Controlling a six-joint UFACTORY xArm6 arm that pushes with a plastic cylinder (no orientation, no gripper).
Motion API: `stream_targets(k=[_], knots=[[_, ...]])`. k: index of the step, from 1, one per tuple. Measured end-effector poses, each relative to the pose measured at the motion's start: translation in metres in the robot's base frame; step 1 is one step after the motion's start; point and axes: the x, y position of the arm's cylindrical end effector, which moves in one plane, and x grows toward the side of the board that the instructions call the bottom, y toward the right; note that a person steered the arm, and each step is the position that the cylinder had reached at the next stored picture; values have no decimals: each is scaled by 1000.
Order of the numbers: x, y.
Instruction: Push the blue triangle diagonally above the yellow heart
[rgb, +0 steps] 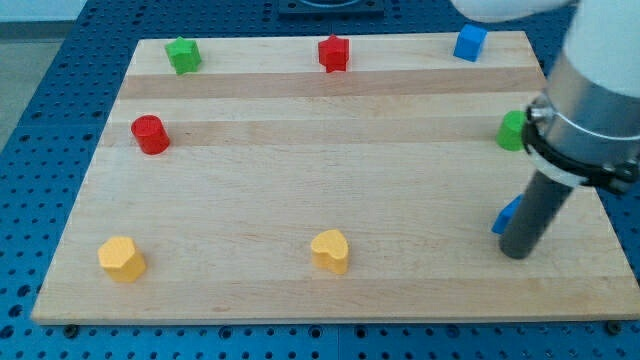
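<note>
The bench (300, 180) is a pale wooden board built from lengthwise planks whose grain runs from the view's left to the view's right. It rests on a blue perforated base plate (40, 130) with a regular grid of small holes, exposed on all sides. Lighting is even and diffuse. A dark fixture (330, 6) is cut off at the view's top edge.

my tip (516, 252) rests at the board's (300, 160) near right, touching the mostly hidden blue triangle (506, 217) just behind it; the yellow heart (330, 250) sits well apart, left.
</note>
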Motion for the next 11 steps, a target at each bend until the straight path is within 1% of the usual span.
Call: stream_targets(k=[1,2,3,4,5,7,10,11], knots=[[14,29],[2,33],[-24,28],[-40,18],[-40,-9],[-19,-65],[-20,-139],[-34,-144]])
